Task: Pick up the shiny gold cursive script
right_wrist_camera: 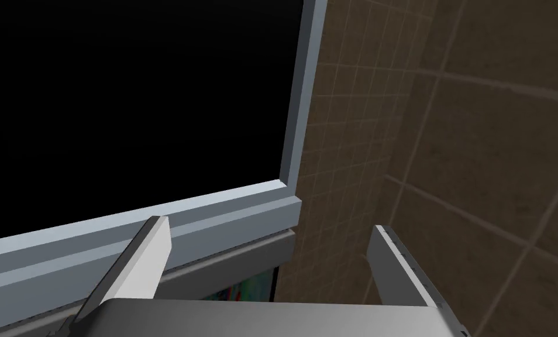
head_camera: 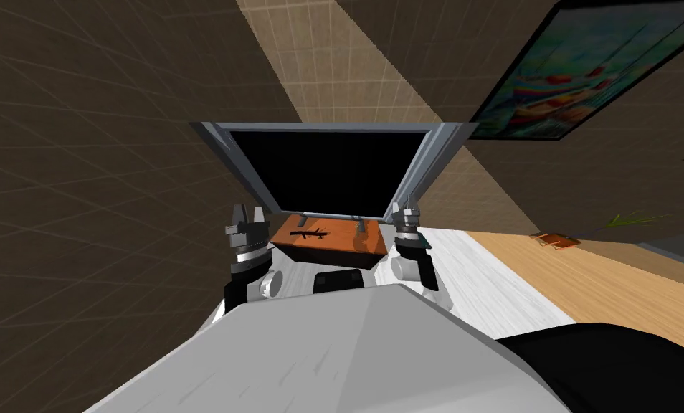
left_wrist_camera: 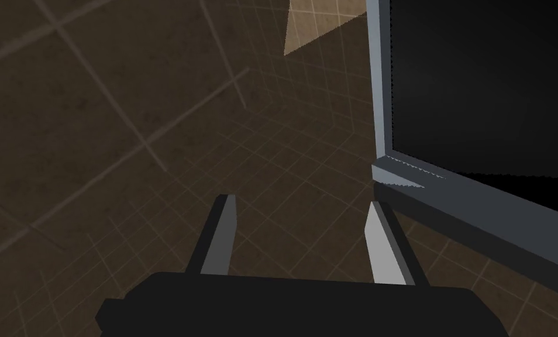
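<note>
Dark script (head_camera: 309,234) atop brown stand (head_camera: 348,247), in head view

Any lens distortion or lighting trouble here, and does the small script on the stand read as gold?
Head view: strong wide-angle warp, the walls splay and the television frame flares outward; the script on the brown stand looks like a dark silhouette, no gold glint. Left wrist view: dim wall tiles, no glare on the television's screen. Right wrist view: screen pure black, no reflections.
</note>
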Controlling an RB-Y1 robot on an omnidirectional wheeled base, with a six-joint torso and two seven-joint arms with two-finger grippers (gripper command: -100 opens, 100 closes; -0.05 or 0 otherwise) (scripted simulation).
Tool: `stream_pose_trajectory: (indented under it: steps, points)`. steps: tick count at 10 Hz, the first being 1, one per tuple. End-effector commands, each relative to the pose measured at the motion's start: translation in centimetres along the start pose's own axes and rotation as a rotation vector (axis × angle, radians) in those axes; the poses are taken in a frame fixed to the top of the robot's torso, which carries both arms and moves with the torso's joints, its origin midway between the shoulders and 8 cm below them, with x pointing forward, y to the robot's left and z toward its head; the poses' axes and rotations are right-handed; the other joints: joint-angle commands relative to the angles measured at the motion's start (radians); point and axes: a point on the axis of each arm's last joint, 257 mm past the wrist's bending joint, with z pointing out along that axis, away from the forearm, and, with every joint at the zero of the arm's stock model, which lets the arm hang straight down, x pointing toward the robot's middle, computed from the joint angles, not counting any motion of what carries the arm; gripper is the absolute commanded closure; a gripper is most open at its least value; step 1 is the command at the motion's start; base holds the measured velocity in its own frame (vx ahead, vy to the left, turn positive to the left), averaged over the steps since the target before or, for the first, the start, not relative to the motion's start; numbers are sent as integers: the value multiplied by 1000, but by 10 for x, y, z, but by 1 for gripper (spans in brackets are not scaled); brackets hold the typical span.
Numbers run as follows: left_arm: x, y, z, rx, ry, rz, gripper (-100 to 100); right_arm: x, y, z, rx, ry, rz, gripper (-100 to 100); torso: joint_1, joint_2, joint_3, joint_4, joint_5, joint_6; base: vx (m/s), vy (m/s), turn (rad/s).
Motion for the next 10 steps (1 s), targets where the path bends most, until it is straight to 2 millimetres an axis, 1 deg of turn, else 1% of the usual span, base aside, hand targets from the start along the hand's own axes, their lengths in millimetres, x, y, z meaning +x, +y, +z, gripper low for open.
stream_pose_trajectory:
  steps: [1,4,5,6,7,8,9,10]
  points:
    - [0,0,0,0,0,0,0,6,-29,-2,75,21,3,-100,0,0,0,0,0,0,-16,-25,340]
    - [0,0,0,0,0,0,0,14,-87,-16,238,69,2,-100,-1,0,0,0,0,0,-18,-28,412]
    - [0,0,0,0,0,0,0,13,-88,-16,239,69,2,-100,-1,0,0,0,0,0,-12,-25,79]
    - [0,0,0,0,0,0,0,16,-109,-24,299,87,0,-100,0,0,0,0,0,1,-14,-14,190]
    - [0,0,0,0,0,0,0,17,-129,-32,356,105,-3,-100,0,0,0,0,0,0,-46,-32,349]
    - [0,0,0,0,0,0,0,18,-132,-33,368,107,-4,-100,-1,1,1,0,0,0,-32,-29,166]
    - [0,0,0,0,0,0,0,19,-154,-44,431,127,-8,-100,-1,1,0,0,0,1,-32,-21,193]
    - [0,0,0,0,0,0,0,19,-155,-45,437,128,-9,-100,0,0,0,0,0,0,-23,-19,128]
